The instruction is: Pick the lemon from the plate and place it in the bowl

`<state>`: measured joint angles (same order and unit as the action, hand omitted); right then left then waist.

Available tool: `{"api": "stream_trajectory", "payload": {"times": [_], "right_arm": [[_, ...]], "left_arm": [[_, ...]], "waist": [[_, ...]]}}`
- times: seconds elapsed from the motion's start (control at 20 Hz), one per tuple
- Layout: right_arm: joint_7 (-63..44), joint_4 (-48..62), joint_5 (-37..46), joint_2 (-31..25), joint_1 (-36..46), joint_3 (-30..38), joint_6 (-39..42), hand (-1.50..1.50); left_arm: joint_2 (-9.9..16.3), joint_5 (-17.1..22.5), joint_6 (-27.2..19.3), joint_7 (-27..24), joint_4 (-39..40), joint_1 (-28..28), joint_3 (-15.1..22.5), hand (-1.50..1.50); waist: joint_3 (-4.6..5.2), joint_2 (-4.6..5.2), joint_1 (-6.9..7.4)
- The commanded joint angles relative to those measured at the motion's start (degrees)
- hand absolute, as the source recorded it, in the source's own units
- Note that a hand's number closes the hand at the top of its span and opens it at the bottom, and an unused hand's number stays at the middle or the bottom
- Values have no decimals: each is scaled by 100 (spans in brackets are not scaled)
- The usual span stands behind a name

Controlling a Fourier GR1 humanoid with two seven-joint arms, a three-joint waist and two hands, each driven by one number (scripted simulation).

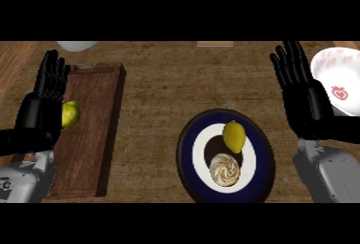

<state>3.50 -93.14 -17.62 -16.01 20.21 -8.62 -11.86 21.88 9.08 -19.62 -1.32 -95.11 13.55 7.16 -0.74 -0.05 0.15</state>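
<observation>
No writing shows; the white bowl (336, 86) is cut off upper right, lemon (234, 136) on the plate (262, 167), left hand (44, 102) and right hand (306, 90) both spread.

A yellow lemon (234, 136) lies on a navy-and-white plate (262, 176), near a white bowl (336, 76) patterned with red.

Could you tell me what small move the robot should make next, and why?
Probably bring the right hand left and down over the lemon: the lemon lies untouched on the plate, the hand is open beside it, and the bowl is on the same side.
</observation>
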Motion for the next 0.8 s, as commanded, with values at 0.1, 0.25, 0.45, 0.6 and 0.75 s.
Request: {"api": "stream_trajectory", "payload": {"times": [0.1,0.25,0.45,0.6,0.75], "right_arm": [[83,-798,621,-593,-11,166,-46,150],[579,-1239,1096,-1211,-172,414,58,150],[-749,42,2571,-1445,-1840,345,-1377,-150],[-529,-922,3555,-851,-2772,-470,-2241,-150],[-655,-1490,4560,-652,-3727,-1209,-2712,-150]], "left_arm": [[367,1,101,568,8,-329,-301,0],[578,65,284,642,622,-660,-459,0],[520,158,196,754,532,-827,-508,0],[615,223,353,700,756,-814,-616,0],[518,197,411,610,648,-958,-503,0]], "waist": [[75,-31,-22],[83,-38,-160],[102,-62,-543],[101,-83,-516],[96,-64,-324]]}}
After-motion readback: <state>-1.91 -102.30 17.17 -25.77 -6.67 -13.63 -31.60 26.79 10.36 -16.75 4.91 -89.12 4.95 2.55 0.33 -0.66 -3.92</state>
